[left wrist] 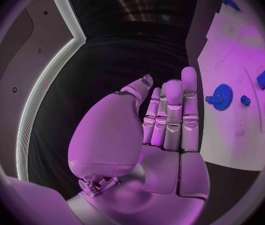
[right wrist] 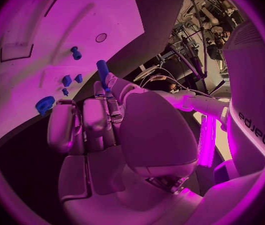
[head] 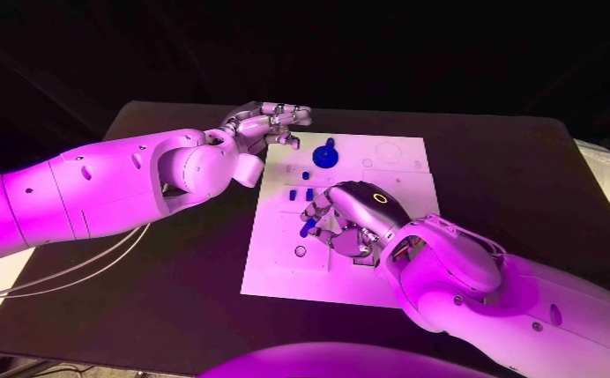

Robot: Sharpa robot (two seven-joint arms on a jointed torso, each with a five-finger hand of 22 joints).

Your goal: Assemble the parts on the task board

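Here the right robot hand (right wrist: 107,120) pinches a blue peg (right wrist: 102,70) — long axis (roughly) toward the task board (right wrist: 95,15).

I see open worktop (head: 152,299) all round the task board (head: 286,285), left hand (head: 261,124) crowding its far-left corner, blue gear (head: 327,157) beside it, right hand (head: 350,215) over mid-board

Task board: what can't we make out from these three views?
- Head view: the right hand covers the middle of the task board; anything under it is hidden.
- Right wrist view: the lower end of the blue peg is hidden by the fingers holding it.
- Left wrist view: the picture's edge cuts off the board beyond the blue gear.
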